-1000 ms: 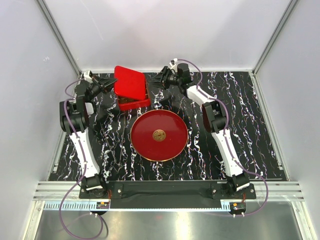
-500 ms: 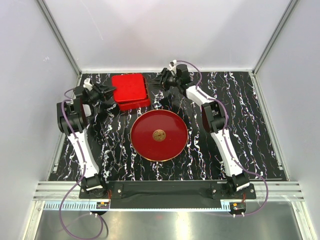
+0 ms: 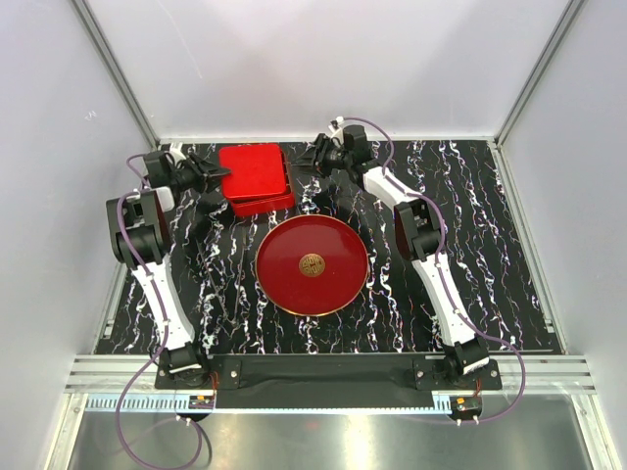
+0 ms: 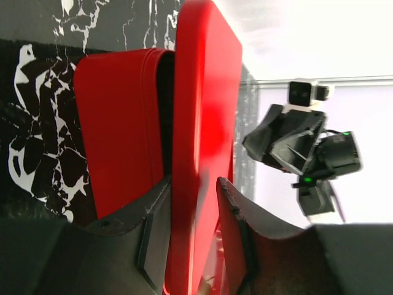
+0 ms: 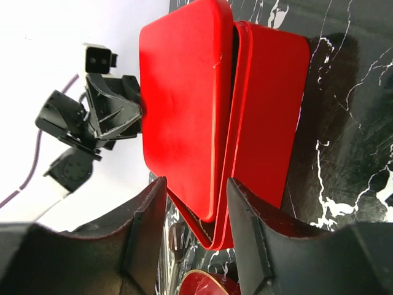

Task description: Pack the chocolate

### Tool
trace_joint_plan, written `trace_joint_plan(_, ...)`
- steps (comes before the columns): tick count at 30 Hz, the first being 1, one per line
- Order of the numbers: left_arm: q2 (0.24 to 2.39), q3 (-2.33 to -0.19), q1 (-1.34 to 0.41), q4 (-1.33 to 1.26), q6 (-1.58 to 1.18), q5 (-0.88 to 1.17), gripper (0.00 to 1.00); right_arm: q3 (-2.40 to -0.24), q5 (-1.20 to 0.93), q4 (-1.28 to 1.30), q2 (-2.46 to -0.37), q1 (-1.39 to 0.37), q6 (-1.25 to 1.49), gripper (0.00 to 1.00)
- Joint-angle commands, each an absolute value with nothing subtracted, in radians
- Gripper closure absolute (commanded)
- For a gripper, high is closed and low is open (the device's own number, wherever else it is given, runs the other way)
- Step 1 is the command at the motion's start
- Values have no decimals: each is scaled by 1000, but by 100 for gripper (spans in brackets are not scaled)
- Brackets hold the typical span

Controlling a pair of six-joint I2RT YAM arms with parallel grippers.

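Observation:
No chocolate shows in any view. A red tin box (image 3: pixel 257 176) stands at the back left, its lid (image 4: pixel 202 92) lying almost flat on the base (image 4: pixel 116 123) with a thin dark gap between them. My left gripper (image 3: pixel 214 174) is at the box's left edge. In the left wrist view the gripper (image 4: pixel 194 181) is opening around the lid's rim. My right gripper (image 3: pixel 306 162) hovers just right of the box. In the right wrist view it (image 5: pixel 195 181) is open and empty, with the lid (image 5: pixel 178 92) and base (image 5: pixel 270 123) beyond it.
A round red plate (image 3: pixel 284 245) with a flat gold emblem (image 3: pixel 313 264) lies bare at the middle of the black marbled table (image 3: pixel 470 255). White walls close in the back and both sides.
The lid was tilted up a second ago and now lies nearly flat on the box. My left gripper has moved down with it. The right arm has barely moved.

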State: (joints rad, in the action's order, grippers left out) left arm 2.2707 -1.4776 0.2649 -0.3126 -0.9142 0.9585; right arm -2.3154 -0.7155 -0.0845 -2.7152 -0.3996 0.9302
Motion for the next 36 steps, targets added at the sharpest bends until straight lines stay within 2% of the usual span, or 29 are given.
trace_joint_plan(1,2223,-1528,252,-123,-758,884,57,-2368,-696,-68,-2721,-422,885,49)
trace_joint_plan(8,2203,-1583,242,56,-637,816,45,-2370,-681,-38,-2717,-423,854,49)
trace_joint_plan(23,2177,-1675,229,331,-474,686,36,-2376,-672,-15,-2712,-430,828,53)
trace_joint_plan(28,2175,-1694,221,368,-442,664,37,-2373,-672,-15,-2709,-431,827,53)
trace_joint_plan(36,2175,-1709,181,383,-384,660,45,-2370,-672,-12,-2703,-434,810,56)
